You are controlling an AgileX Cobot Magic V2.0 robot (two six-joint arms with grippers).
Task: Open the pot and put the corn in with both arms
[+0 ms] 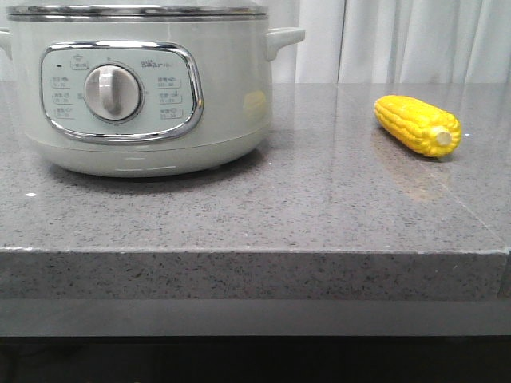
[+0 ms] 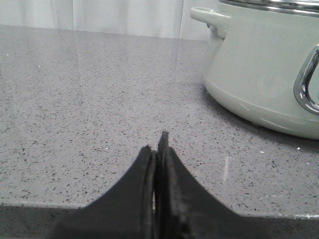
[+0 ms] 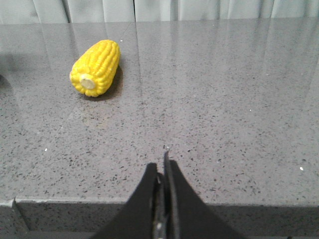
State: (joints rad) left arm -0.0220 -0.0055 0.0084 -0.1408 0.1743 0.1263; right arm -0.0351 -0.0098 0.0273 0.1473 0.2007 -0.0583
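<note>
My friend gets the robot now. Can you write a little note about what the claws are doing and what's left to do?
Left claw: shut, empty, at the table's front edge, left of the pot.
Right claw: shut, empty, at the front edge; the corn lies ahead on the table.
Pot: on the left, lid still on.
Done: nothing yet.
Left: lift the lid, pick up the corn, drop it in.

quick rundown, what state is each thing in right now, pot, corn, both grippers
pot: lid on, closed, standing upright on the counter
corn: lying on its side on the counter, pale stub end toward the camera, apart from the pot, not held
left gripper: shut, empty, low near the counter's front edge
right gripper: shut, empty, low near the counter's front edge, short of the corn
</note>
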